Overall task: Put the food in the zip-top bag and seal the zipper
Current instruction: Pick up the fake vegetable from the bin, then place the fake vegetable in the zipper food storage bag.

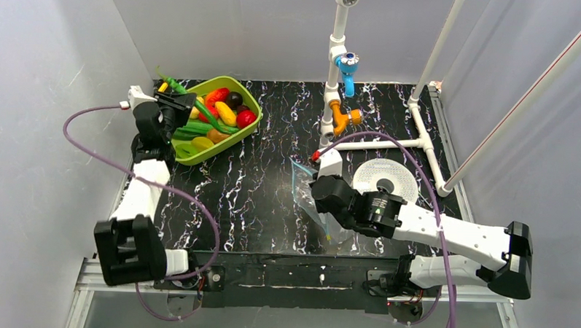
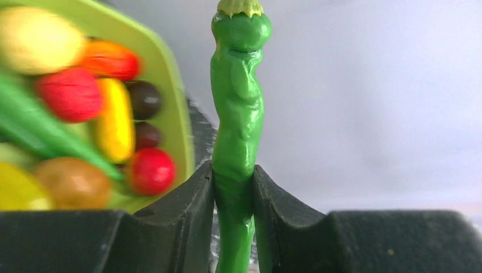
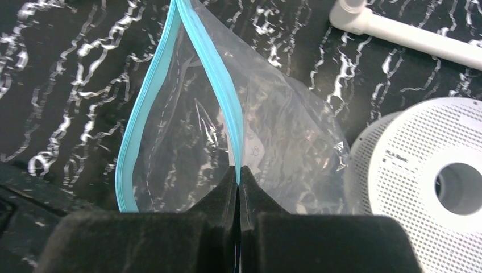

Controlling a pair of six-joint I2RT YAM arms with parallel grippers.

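My left gripper [image 2: 234, 176] is shut on a long green toy vegetable [image 2: 239, 108], held beside the lime-green tray [image 1: 234, 136] at the back left. In the top view the gripper [image 1: 174, 100] is at the tray's left rim and the vegetable [image 1: 175, 83] sticks out behind it. Several toy foods [image 1: 227, 111] lie in the tray. My right gripper [image 3: 239, 173] is shut on one side of the light blue zipper [image 3: 227, 102] of the clear zip-top bag [image 3: 284, 142]. The bag's mouth gapes open. In the top view the bag [image 1: 308, 194] lies mid-table under my right gripper [image 1: 320, 188].
A white perforated disc [image 1: 385, 178] lies right of the bag. A white pipe frame [image 1: 379, 144] with blue and orange fittings stands at the back right. Grey walls enclose the table.
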